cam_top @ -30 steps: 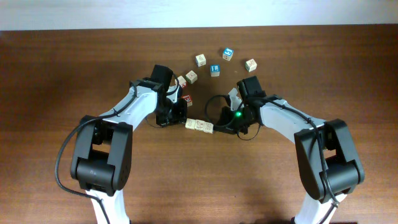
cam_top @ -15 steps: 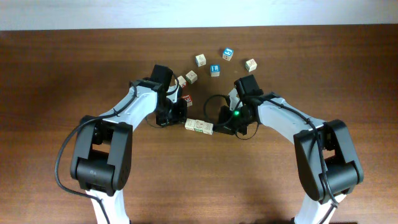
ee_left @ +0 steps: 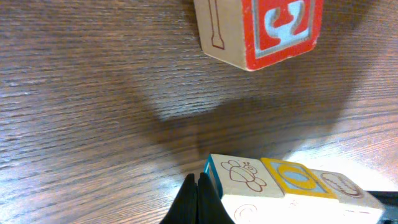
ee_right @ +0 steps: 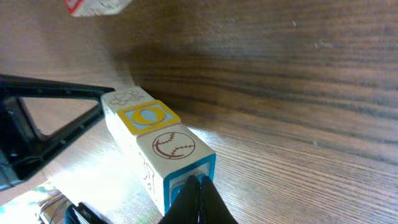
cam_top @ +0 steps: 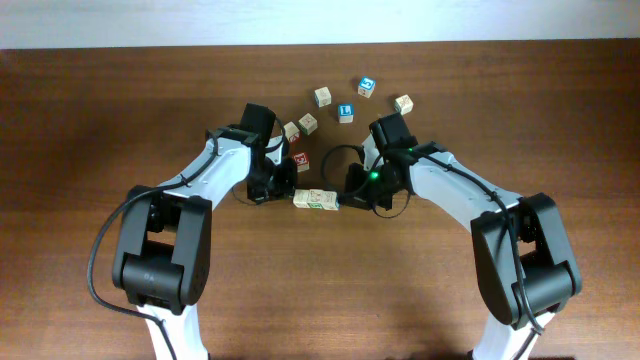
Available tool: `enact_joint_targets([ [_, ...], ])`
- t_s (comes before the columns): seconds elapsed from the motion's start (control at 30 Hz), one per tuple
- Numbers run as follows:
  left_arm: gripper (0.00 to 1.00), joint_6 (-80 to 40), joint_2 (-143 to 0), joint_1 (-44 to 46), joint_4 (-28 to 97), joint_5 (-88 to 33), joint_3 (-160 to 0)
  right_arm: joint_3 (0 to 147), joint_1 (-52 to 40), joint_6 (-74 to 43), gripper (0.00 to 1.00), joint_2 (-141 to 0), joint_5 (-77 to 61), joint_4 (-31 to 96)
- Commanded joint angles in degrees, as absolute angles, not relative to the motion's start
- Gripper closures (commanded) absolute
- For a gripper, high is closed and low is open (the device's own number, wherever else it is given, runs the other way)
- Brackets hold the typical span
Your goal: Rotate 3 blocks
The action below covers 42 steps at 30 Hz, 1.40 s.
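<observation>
The three blocks [cam_top: 316, 201] lie end to end as a short row at the middle of the bench [cam_top: 100, 120], just in front of the red-faced cube [cam_top: 301, 161] and well apart from the scattered cubes [cam_top: 322, 96] farther back. The left jaws are pressed together into one point that touches the row's left end, by the bee face. The right jaws, likewise pressed together, touch the opposite end at the blue-edged baseball block. Turning the row as one piece seems to be the step in hand. It calls for equal, opposed pushes kept low on the end faces, so no block pops out of line or bumps the red-faced cube. The left arm [cam_top: 215, 170] and right arm [cam_top: 450, 185] reach inward from either side, wrists bent down, the left tips near the wood, the right tips raised higher.
</observation>
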<state>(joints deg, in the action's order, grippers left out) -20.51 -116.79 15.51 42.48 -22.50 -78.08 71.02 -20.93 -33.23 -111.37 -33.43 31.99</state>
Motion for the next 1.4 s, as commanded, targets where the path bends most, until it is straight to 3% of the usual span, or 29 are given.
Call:
enact_joint_targets([
  [0.0, 1.00, -19.62, -117.32, 16.84, 42.26, -28.67, -77.60, 74.41, -24.69, -33.54, 0.96, -109.62, -36.62, 31.14],
  [1.37, 1.00, -19.62, -117.32, 16.88, 42.28, -28.21, -77.60, 76.09, -28.12, -33.56, 0.96, -109.65, -33.28, 31.51],
])
